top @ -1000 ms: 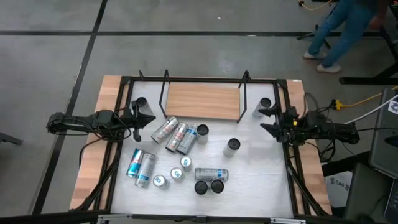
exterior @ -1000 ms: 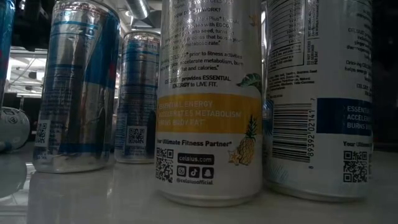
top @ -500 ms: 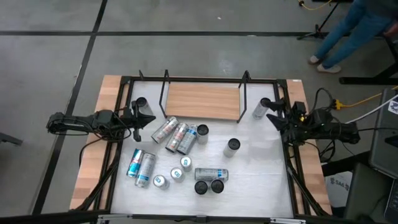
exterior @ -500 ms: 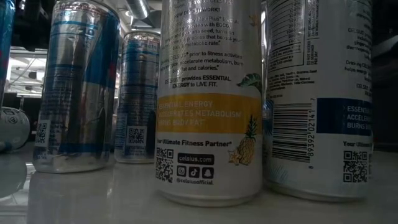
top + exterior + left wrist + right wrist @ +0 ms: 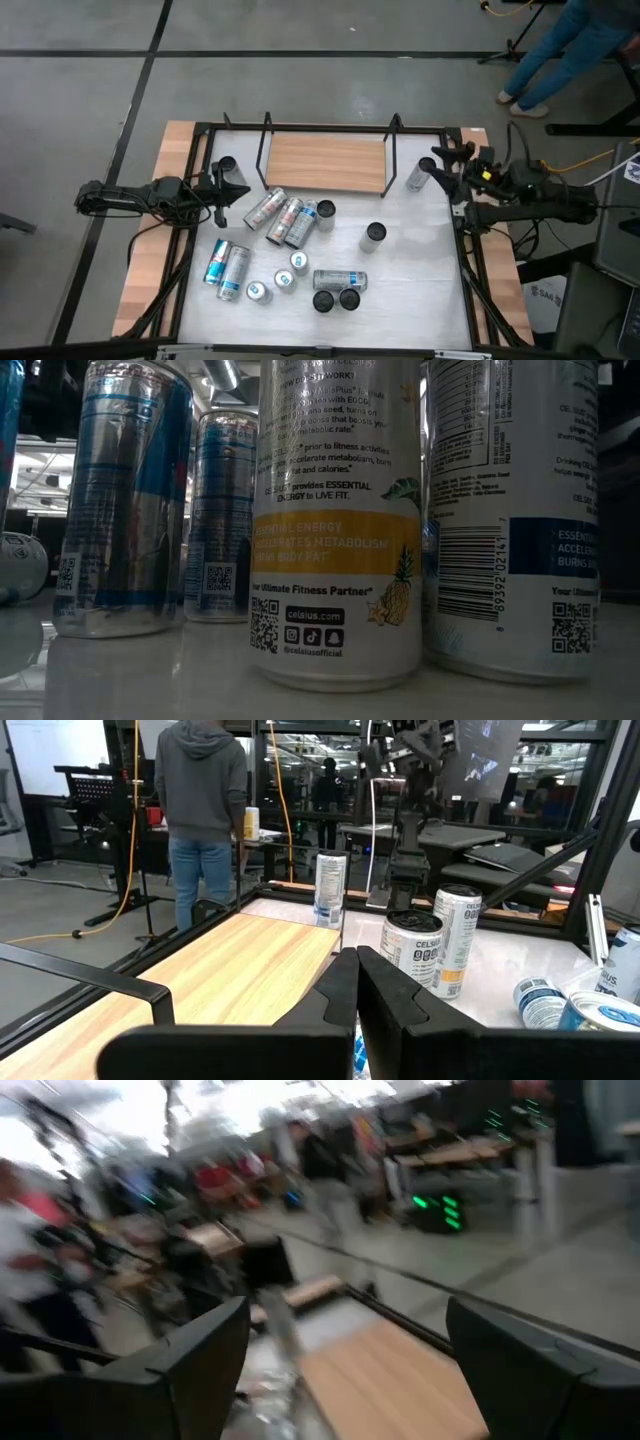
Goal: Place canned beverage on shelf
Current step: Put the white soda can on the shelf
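Table (image 5: 420,270): white top inside a black rod frame, wooden strips along both sides.

Shelf (image 5: 325,162): light-brown board in a thin black frame with upright end loops, at the far middle of the table, nothing on it. Also seen in the left wrist view (image 5: 200,970).

Cans, high view:
- One upright can (image 5: 418,175) just beside the shelf's right end, close to the right gripper.
- One upright can (image 5: 226,166) near the shelf's left end, by the left gripper.
- Three lying cans (image 5: 283,214) side by side, near the shelf's front edge, with an upright can (image 5: 325,211) at their right.
- A lone upright can (image 5: 373,236) right of centre.
- Two lying blue-and-silver cans (image 5: 226,266) at near left.
- Three small upright cans (image 5: 285,278) beside them.
- One lying can (image 5: 340,279) with two dark-topped upright cans (image 5: 336,299) just in front of it.

Low view: upright cans fill the picture, a pineapple-label can (image 5: 340,520) foremost.

Left gripper (image 5: 222,190): at the table's left edge, level with the shelf's front; jaws closed together, holding nothing, as the left wrist view (image 5: 357,985) shows.

Right gripper (image 5: 448,170): at the table's far right, just beside the upright can at the shelf's end; jaws spread wide with nothing between them, confirmed in the right wrist view (image 5: 345,1350).

Person (image 5: 560,50): on the floor beyond the far right corner, in jeans.
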You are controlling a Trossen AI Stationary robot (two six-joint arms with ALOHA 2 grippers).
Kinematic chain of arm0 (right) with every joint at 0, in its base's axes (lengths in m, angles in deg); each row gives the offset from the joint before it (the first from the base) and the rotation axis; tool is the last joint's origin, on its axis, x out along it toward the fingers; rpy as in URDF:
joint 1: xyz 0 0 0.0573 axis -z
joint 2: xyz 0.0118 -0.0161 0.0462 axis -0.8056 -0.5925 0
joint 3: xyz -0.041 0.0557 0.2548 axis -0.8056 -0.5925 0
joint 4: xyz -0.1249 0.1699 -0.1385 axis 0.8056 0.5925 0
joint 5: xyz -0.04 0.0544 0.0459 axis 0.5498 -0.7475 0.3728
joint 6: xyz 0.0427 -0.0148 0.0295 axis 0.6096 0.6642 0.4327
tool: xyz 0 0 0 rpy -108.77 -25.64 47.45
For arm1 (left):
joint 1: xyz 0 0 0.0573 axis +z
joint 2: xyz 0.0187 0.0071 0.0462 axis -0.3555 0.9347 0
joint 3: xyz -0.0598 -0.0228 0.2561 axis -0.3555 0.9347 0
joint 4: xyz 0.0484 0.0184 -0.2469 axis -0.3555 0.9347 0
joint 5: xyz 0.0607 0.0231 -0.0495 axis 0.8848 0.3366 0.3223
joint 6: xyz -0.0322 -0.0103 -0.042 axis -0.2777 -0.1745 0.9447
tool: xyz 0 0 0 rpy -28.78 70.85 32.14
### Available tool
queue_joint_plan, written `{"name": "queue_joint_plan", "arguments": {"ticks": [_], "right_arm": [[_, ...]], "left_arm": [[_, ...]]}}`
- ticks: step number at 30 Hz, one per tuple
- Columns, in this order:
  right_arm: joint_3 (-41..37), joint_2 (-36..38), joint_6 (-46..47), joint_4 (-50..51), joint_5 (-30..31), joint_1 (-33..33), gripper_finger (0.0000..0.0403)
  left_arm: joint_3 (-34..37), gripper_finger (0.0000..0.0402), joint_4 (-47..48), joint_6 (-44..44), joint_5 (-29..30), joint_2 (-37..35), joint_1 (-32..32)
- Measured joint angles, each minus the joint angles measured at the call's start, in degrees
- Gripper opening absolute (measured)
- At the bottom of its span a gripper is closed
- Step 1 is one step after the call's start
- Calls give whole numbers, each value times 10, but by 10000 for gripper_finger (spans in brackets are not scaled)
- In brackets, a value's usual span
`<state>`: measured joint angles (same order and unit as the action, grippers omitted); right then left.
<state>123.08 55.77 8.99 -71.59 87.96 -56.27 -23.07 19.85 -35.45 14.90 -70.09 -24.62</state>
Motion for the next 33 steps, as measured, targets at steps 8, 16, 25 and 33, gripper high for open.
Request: {"name": "queue_joint_plan", "arguments": {"ticks": [8,16,25,33], "right_arm": [[124,-101,2,170,166,0,326],[152,-141,74,240,259,0,326],[152,-141,203,348,262,0,326],[148,-151,261,401,267,0,326]], "left_arm": [[0,0,0,-1,0,0,0],[0,0,0,-1,0,0,0],[0,0,0,-1,0,0,0],[0,0,0,-1,0,0,0]]}}
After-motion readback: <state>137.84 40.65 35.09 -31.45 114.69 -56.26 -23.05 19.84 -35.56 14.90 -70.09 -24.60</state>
